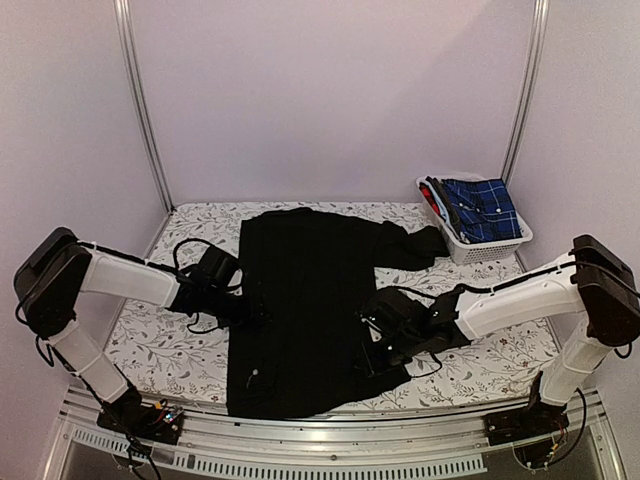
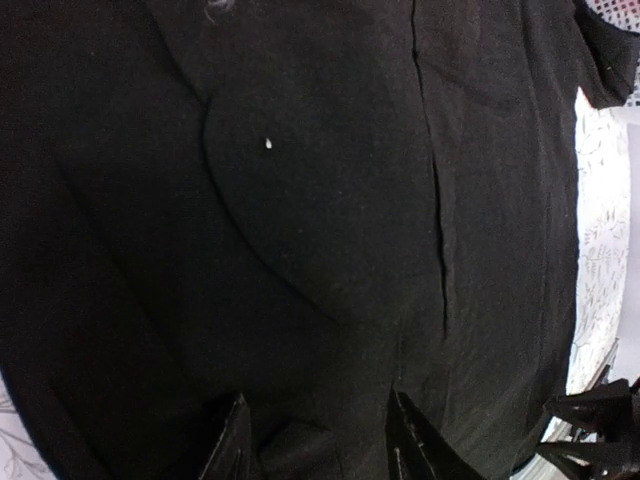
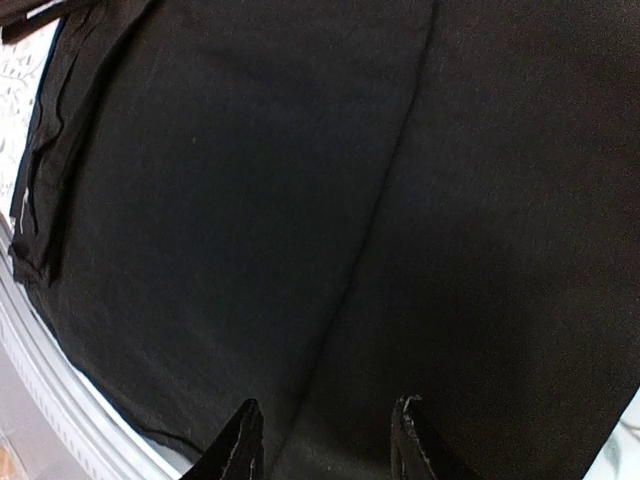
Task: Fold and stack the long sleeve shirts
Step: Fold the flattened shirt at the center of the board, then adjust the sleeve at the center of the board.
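No text, label, brand, number or sign can be read in any of the three views.

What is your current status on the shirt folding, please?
Open: left gripper, right gripper, over black shirt. Shirt spread flat. Far right, white basket, not blocking.

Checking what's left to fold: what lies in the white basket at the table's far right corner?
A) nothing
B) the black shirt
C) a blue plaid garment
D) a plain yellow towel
C: a blue plaid garment lies in the white basket, while the black shirt lies outside it.
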Robot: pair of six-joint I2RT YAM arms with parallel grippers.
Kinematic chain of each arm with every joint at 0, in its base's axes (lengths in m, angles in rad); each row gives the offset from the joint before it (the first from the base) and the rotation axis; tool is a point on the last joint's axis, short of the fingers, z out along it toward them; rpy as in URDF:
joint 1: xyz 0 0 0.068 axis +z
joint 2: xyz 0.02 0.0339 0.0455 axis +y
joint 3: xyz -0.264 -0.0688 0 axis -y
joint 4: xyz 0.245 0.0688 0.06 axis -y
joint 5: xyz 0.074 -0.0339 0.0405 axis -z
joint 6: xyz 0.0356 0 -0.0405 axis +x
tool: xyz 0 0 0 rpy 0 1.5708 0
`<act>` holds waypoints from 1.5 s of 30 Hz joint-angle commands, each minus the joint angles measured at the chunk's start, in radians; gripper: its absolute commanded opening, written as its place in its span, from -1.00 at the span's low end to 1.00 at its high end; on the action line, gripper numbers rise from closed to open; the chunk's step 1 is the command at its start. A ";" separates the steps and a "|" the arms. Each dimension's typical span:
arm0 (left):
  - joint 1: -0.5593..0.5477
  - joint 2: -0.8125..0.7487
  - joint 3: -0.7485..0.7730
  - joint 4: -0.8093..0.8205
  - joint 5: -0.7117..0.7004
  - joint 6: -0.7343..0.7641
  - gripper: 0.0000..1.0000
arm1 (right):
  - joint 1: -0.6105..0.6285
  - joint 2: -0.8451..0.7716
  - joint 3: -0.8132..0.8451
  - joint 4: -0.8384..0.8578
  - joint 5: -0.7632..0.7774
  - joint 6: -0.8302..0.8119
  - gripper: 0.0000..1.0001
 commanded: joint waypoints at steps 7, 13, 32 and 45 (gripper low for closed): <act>0.150 -0.031 -0.042 -0.108 -0.058 0.107 -0.08 | 0.132 0.082 0.109 -0.002 -0.060 0.073 -0.15; 0.156 -0.091 0.021 -0.197 -0.083 0.168 -0.05 | 0.129 0.050 0.224 -0.092 0.004 0.037 -0.12; 0.047 -0.218 0.159 -0.238 0.048 0.218 0.02 | -0.575 0.087 0.426 -0.038 0.194 -0.060 0.33; 0.038 -0.216 0.142 -0.191 0.086 0.191 0.03 | -0.713 0.375 0.633 -0.061 0.237 -0.240 0.49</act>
